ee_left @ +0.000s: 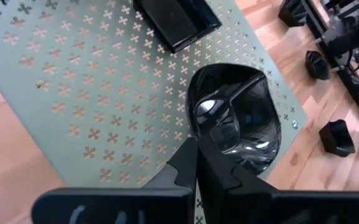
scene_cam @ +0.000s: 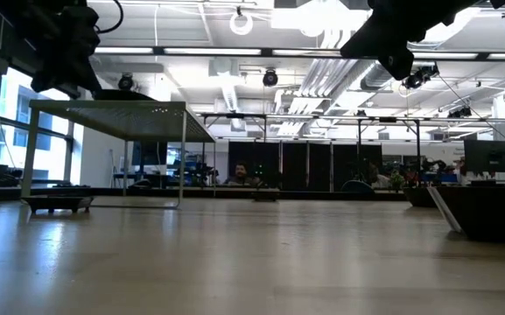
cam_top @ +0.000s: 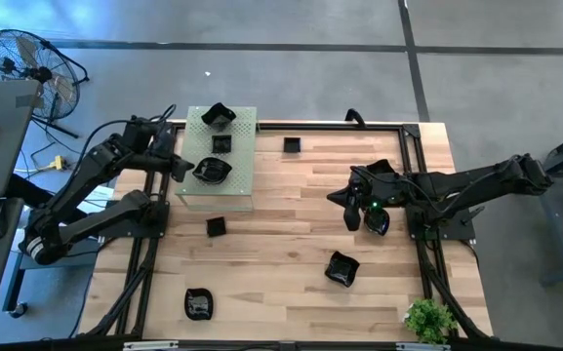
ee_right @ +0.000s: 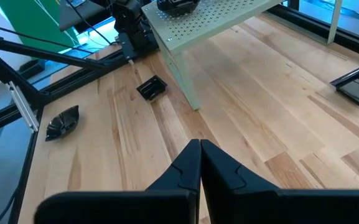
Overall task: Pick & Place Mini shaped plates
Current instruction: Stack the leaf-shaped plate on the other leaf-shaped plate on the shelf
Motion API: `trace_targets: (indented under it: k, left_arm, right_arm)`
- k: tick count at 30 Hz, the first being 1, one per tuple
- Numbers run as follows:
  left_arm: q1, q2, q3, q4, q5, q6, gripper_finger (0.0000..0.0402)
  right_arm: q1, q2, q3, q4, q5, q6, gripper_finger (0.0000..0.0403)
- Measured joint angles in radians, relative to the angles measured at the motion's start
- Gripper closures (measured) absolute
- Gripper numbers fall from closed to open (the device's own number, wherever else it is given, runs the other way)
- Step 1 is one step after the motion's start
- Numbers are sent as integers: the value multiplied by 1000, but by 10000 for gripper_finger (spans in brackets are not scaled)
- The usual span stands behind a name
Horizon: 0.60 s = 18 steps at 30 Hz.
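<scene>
Left gripper (ee_left: pixel 196 163) w/ fingers pressed together on rim of a wavy black dish (ee_left: pixel 232 118), which sits on pale green perforated board (cam_top: pixel 245 187); two more dishes on board nearby; right gripper (ee_right: pixel 200 163) fingers together, holding nothing, over bare wood table (cam_top: pixel 281 244) mid-right; other dishes scattered on table.

Bright even overhead light; ceiling lamps (scene_cam: pixel 241 21) glare; soft shadows; foreground blurred.
</scene>
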Motion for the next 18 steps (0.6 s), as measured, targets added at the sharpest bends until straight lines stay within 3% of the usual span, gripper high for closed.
trace_targets:
  k: [18]
  left_arm:
    - [0,12,-54,92,34,36,401]
  right_arm:
    - [0,0,0,0,4,-19,401]
